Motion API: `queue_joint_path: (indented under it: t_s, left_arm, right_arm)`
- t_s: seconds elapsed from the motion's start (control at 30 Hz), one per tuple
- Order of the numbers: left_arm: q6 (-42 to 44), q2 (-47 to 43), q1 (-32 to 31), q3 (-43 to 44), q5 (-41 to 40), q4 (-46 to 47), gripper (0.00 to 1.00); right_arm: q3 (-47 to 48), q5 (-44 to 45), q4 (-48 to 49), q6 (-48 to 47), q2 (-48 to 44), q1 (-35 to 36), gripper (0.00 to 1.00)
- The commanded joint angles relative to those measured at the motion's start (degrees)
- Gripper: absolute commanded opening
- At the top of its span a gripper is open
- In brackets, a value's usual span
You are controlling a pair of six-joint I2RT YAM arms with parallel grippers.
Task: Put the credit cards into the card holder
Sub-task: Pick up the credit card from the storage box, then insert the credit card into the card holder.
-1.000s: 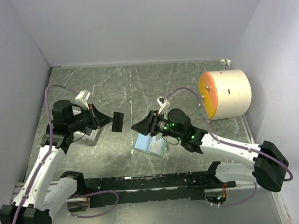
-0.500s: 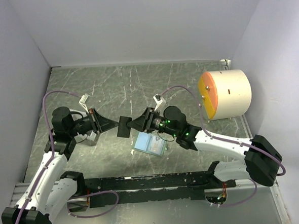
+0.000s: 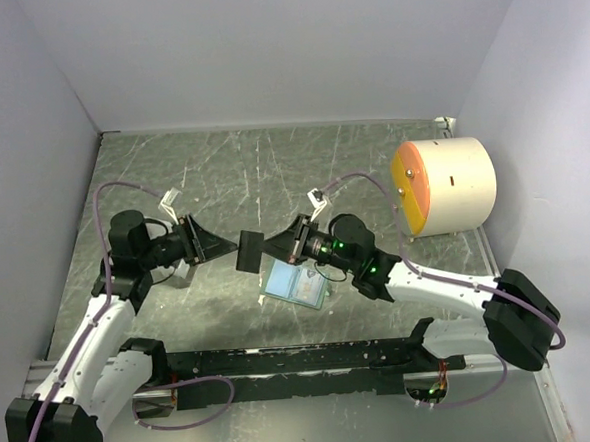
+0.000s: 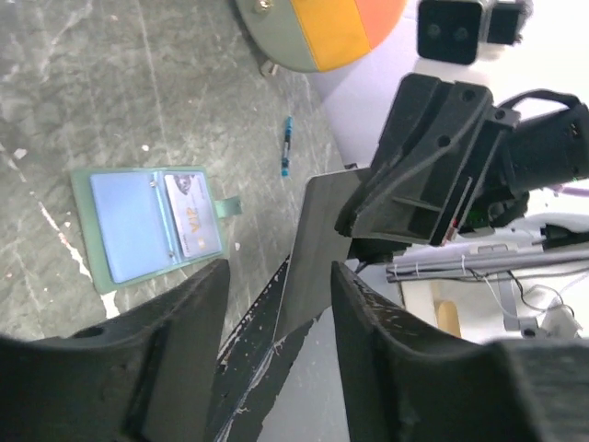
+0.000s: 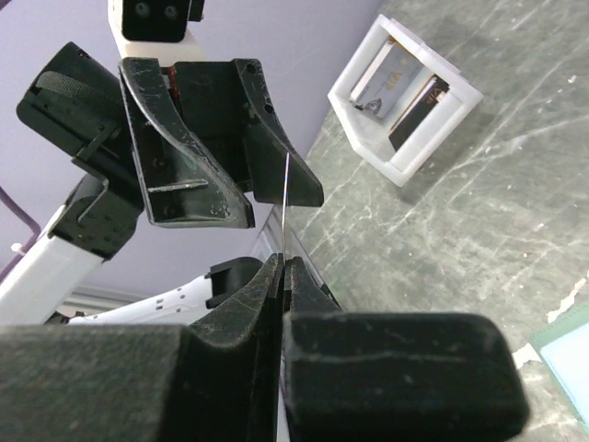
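A black credit card (image 3: pixel 249 253) hangs in mid-air between the two arms. My right gripper (image 3: pixel 268 249) is shut on its right edge; in the right wrist view the card (image 5: pixel 286 207) shows edge-on, pinched in that gripper (image 5: pixel 282 263). My left gripper (image 3: pixel 227 249) is open, its jaws standing apart on either side of the card (image 4: pixel 317 239) without pressing it. The card holder (image 3: pixel 296 284) lies open on the table below, light blue inside (image 4: pixel 152 224), with a pale card (image 4: pixel 195 216) in its right pocket.
A white tray (image 5: pixel 405 92) with dark cards standing in it sits under the left arm (image 3: pixel 178 270). A big cream cylinder (image 3: pixel 443 185) with an orange face lies at the right. A small blue pen (image 4: pixel 286 147) lies near it.
The left gripper, shut on the card before, has opened. The right gripper, open before, has shut on the card's other edge. Both arms stay close together at mid-table.
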Motion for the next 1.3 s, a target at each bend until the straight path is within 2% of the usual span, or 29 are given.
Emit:
queue_joint_path:
  t_s: [0.0, 0.1, 0.23, 0.4, 0.6, 0.83, 1.0, 1.27]
  left_arm:
    - [6.0, -0.6, 0.2, 3.3, -5.6, -8.7, 0.63]
    - [7.7, 0.5, 0.2, 4.1, -9.3, -13.7, 0.71]
    - [11.7, 5.6, 0.1, 3.8, -8.6, -16.2, 0.73]
    - [12.3, 9.8, -0.8, 0.9, -8.4, -13.0, 0.69]
    - [11.8, 13.4, -6.7, 2.0, -15.9, -11.7, 0.68]
    - [9.3, 21.9, -16.4, 3.3, -23.7, -6.5, 0.60]
    - [9.5, 29.7, -21.2, 3.9, -26.3, -3.9, 0.55]
    - [9.3, 35.1, -23.9, 2.6, -28.5, 0.5, 0.51]
  right_arm:
    - [-1.3, 2.3, -3.5, -1.8, -3.2, -0.7, 0.00]
    - [-2.4, 4.8, -9.4, -2.9, -5.6, -0.9, 0.00]
    - [-3.9, 8.1, -17.0, -3.7, -8.4, -1.0, 0.00]
    - [-6.1, 11.1, -22.8, -2.4, -10.1, -1.4, 0.00]
    - [-6.8, 14.0, -27.2, -2.2, -8.3, -2.2, 0.00]
    - [-9.7, 6.5, -24.7, -2.1, -5.1, -10.1, 0.00]
    - [-11.1, 4.7, -23.3, -2.1, -4.1, -12.3, 0.00]
    - [-12.8, 3.8, -21.3, -1.8, -3.2, -13.7, 0.00]
